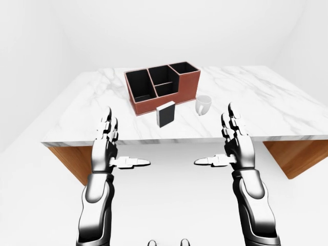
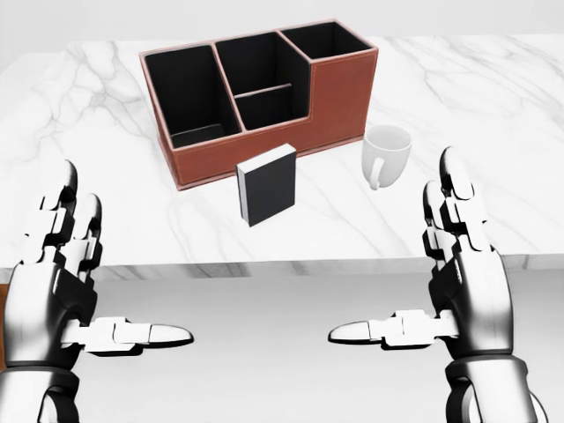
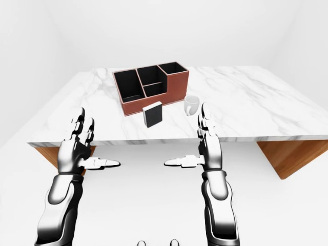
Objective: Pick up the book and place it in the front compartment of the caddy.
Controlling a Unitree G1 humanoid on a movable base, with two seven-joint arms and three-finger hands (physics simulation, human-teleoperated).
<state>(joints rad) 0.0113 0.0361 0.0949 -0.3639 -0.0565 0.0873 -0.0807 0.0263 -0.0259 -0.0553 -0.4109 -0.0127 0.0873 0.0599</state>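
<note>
Left hand [image 2: 62, 282]: fingers [image 2: 66, 216] extended upward, thumb pointing inward, spread wide and holding nothing. Right hand [image 2: 458, 282]: same posture, fingers [image 2: 454, 207] straight, thumb pointing toward the left hand, empty. Both hands hover below the near edge of the white marble counter [image 2: 493, 115] in the head view, well apart from each other. The small black hardcover book with white page edges [image 2: 266, 185] stands upright on the counter, between the hands and just below the brown leather caddy with black-lined compartments [image 2: 264, 92]. A white ceramic mug [image 2: 386, 154] sits right of the book, near the caddy's right corner.
</note>
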